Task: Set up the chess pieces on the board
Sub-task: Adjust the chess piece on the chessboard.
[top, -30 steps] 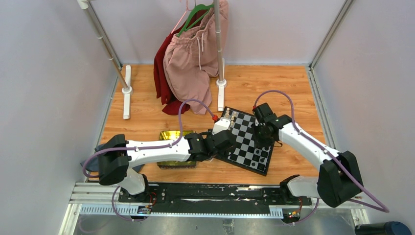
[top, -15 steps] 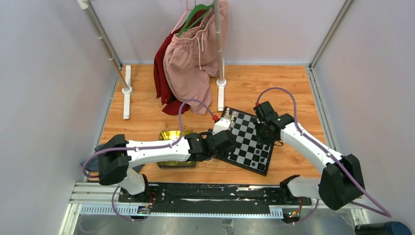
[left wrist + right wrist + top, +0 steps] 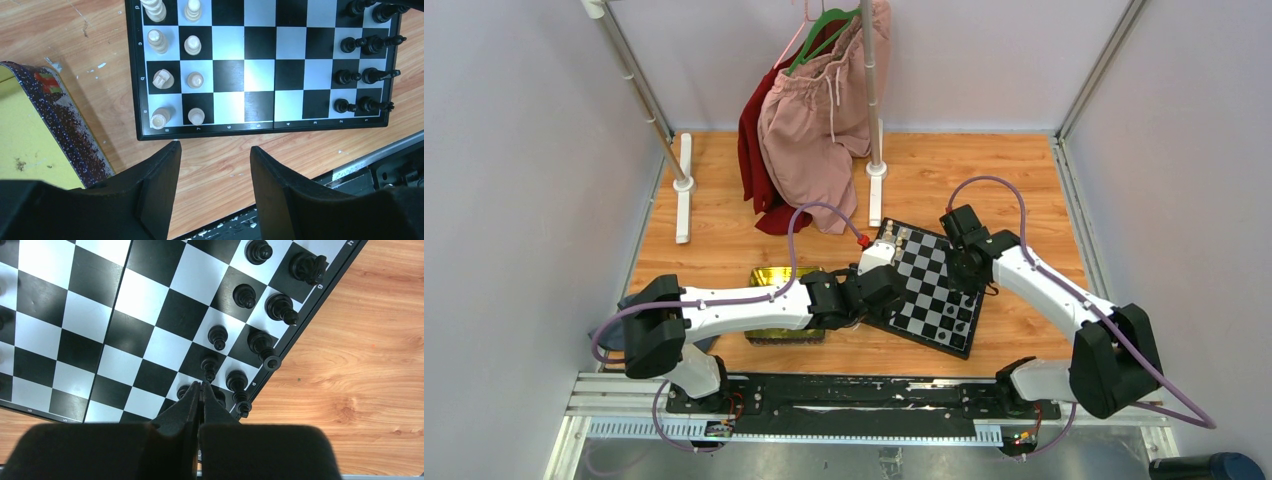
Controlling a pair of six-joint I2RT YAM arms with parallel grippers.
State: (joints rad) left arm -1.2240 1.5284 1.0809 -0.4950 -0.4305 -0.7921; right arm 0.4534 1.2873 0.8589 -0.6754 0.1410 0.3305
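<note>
The board [image 3: 932,298] lies tilted on the wooden floor. In the left wrist view the board [image 3: 260,65] has black chess pieces [image 3: 367,50] in two rows at its right end and cream pieces [image 3: 175,75] at its left end. My left gripper [image 3: 214,150] is open and empty, just off the board's near edge; it also shows in the top view [image 3: 876,290]. My right gripper [image 3: 200,385] is shut with nothing visible between its jaws. It hovers over the black chess pieces [image 3: 250,340] by the edge of the board [image 3: 100,315]; it also shows in the top view [image 3: 971,278].
A yellow-green tray [image 3: 776,280] lies left of the board, under my left arm; its speckled wall [image 3: 75,135] shows in the left wrist view. A clothes rack with a pink garment [image 3: 814,120] stands at the back. A black rail [image 3: 380,165] runs past the near edge.
My right arm has drawn back slightly toward the board's far right side. The left arm has not moved.
</note>
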